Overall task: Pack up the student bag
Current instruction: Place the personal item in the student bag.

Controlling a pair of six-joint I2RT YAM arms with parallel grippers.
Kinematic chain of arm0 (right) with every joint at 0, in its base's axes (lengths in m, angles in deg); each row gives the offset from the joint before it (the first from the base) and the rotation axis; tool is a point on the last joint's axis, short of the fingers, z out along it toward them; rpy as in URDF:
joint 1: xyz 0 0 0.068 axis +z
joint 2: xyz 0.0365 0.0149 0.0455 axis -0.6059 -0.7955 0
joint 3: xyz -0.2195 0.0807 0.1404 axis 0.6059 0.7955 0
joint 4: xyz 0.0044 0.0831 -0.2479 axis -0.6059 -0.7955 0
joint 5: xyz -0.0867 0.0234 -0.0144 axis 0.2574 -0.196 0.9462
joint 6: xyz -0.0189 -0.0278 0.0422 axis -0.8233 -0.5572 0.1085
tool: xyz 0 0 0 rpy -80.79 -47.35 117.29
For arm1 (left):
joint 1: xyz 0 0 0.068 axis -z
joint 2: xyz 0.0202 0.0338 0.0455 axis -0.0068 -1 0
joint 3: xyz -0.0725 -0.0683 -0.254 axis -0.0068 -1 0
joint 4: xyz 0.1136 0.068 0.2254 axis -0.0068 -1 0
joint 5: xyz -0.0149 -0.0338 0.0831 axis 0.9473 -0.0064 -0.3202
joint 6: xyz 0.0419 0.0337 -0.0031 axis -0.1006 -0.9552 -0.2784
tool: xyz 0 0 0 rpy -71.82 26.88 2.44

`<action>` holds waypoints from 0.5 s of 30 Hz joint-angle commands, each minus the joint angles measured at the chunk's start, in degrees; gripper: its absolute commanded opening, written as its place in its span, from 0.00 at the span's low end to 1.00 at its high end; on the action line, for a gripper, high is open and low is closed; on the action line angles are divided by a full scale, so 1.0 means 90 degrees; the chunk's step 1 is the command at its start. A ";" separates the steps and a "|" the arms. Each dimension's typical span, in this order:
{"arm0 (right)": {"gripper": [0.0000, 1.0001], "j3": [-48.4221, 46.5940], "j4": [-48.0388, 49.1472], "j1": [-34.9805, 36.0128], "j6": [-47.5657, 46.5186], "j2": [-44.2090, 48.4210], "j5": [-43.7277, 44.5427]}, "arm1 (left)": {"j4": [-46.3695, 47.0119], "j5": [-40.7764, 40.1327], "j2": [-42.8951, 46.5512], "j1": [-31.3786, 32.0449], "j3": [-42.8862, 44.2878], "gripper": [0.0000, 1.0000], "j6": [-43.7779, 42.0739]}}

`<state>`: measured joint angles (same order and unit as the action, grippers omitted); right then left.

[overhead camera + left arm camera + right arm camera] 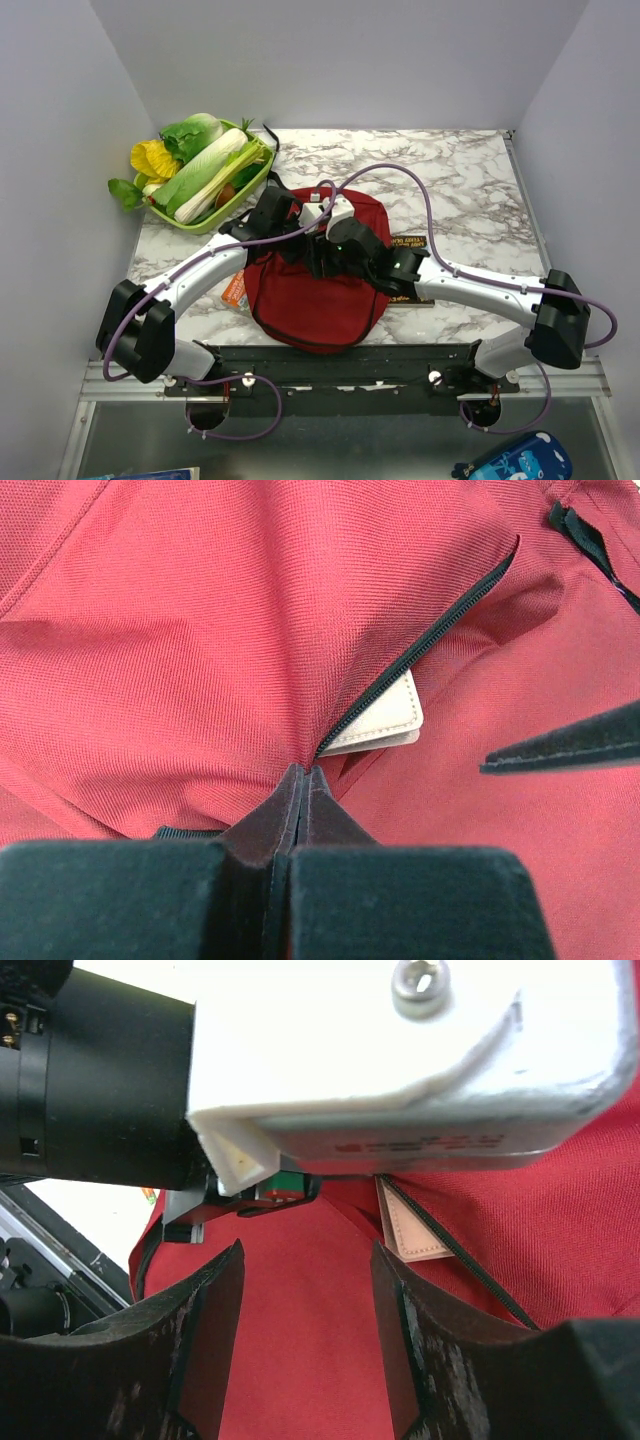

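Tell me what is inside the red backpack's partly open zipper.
Inside the student bag, one cream corner of a flat item peeks past the zipper. The rest of it and anything deeper is covered by red fabric.

A pale card (pixel 385 720) — mostly hidden inside the student bag (pixel 200 630); its kind unclear.

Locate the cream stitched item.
In the left wrist view, the cream item pokes from the student bag's open zipper, just beyond the shut left hand.

The right hand (pixel 305 1285) gapes over the student bag (pixel 560 1230); the other arm's white housing (pixel 400 1050) fills 12 o'clock, a beige card (pixel 410 1232) toward 3 o'clock.
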<state>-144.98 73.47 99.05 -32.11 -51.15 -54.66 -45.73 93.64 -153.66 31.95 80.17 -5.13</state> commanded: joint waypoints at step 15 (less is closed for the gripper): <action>0.62 0.0115 -0.0279 -0.0319 0.0303 0.0328 0.0126 | -0.0284 0.0284 0.0435 0.0020 -0.0200 0.00 -0.0183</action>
<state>-145.33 71.09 96.78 -30.12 -49.64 -54.20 -47.21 94.52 -152.20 31.95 79.76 -6.20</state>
